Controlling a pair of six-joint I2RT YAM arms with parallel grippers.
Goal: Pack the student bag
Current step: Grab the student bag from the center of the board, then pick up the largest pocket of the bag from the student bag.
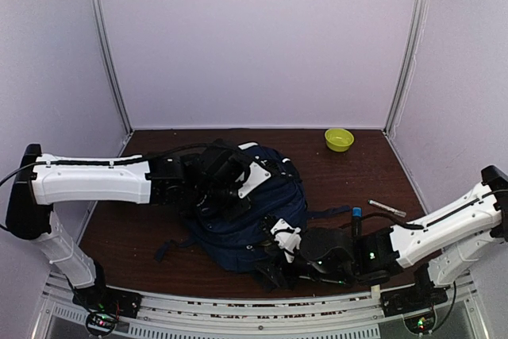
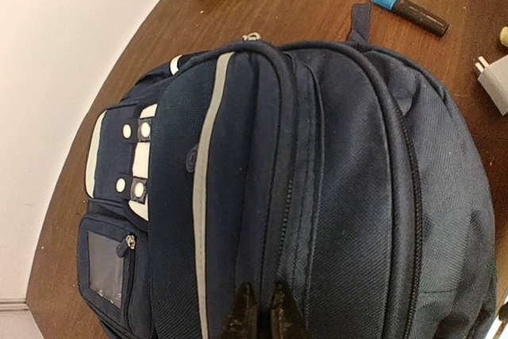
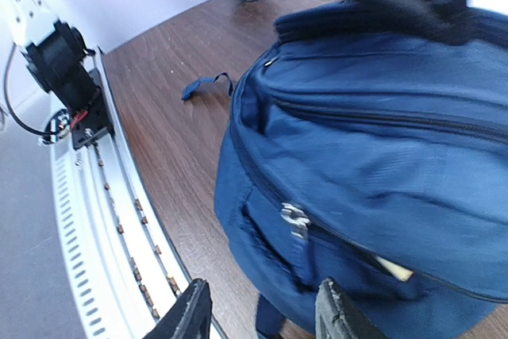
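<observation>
The student bag (image 1: pixel 262 224) lies in the middle of the brown worktop (image 1: pixel 127 228), a navy backpack with its zipped compartments facing up. A pale stripe (image 2: pixel 208 196) runs along one fold, and beside it sit white patches (image 2: pixel 141 160) with dark squares bearing white dots.

The left arm reaches in over the bag's far left part. The left pincer (image 2: pixel 258 313) is closed tight, its dark tips side by side on a ridge of the bag's cloth. Whether any fabric is caught between them cannot be told.

The right arm comes in low at the bag's near right corner. The right pincer (image 3: pixel 264 287) stands partly spread – its two fingers are apart, with the bag's lower edge and a dark strap end showing in the gap, and nothing is clamped. A metal zip pull (image 3: pixel 295 220) hangs on the side of the bag just above that gap.

A loose strap (image 3: pixel 208 83) trails off the bag onto the wood. Beyond the bag, towards the back wall and to its right, is a yellow-green bowl (image 1: pixel 339 139). Just to the right of the bag lies a dark marker (image 2: pixel 409 7) with a blue cap; a pale pen (image 1: pixel 386 209) lies further right – well apart from the bag.
</observation>
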